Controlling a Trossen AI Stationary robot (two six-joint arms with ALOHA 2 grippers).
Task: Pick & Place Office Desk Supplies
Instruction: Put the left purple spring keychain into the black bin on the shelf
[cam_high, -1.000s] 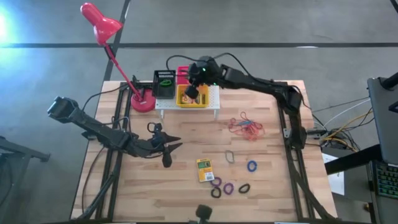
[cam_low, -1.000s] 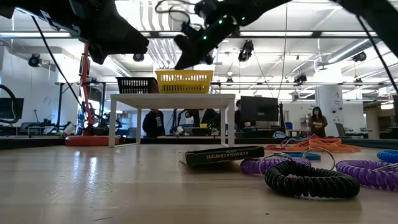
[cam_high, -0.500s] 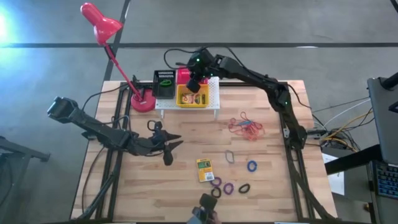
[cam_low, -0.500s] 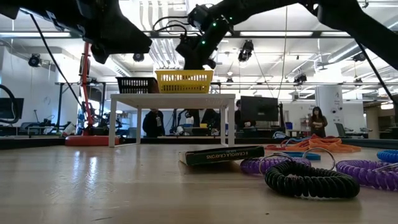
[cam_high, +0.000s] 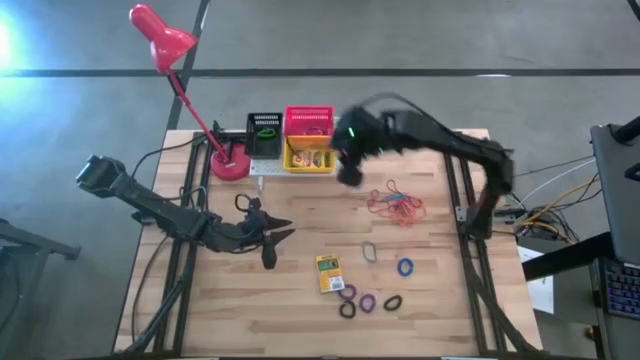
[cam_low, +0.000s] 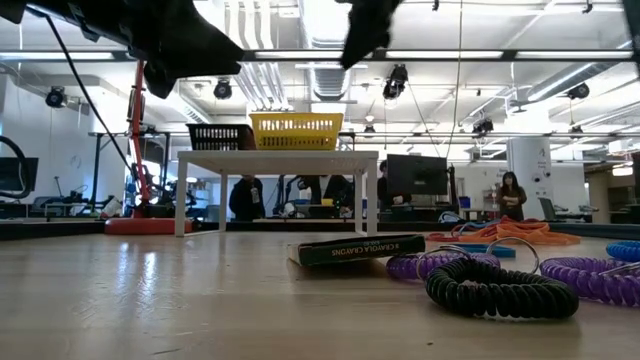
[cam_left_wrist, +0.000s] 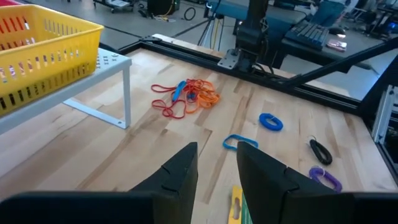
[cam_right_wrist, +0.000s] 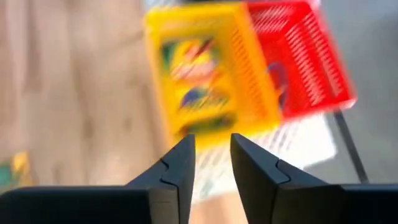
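Three mesh baskets stand on a white stand (cam_low: 280, 157) at the table's far edge: black (cam_high: 264, 135), red (cam_high: 308, 121) and yellow (cam_high: 308, 158). A crayon box (cam_right_wrist: 198, 74) lies in the yellow one. A second crayon box (cam_high: 329, 272) lies on the table near the front, beside blue (cam_high: 404, 267), purple (cam_high: 367, 301) and black (cam_high: 391, 301) rings. Red-orange rubber bands (cam_high: 395, 203) lie in a heap at the right. My right gripper (cam_right_wrist: 211, 149) hangs open and holds nothing, above the stand's right end. My left gripper (cam_left_wrist: 216, 158) hovers open and holds nothing over the table's left half.
A red desk lamp (cam_high: 165, 45) rises from its base (cam_high: 229, 163) left of the stand. A small grey-blue clip (cam_high: 369, 252) lies mid-table. Bare wood lies between my left gripper (cam_high: 276, 240) and the rubber bands. People stand in the room behind the table.
My right gripper has left its place over the yellow basket. It has gone up and toward the table's right and near edges, tipping less steeply down, and the basket with its crayon box is now uncovered.
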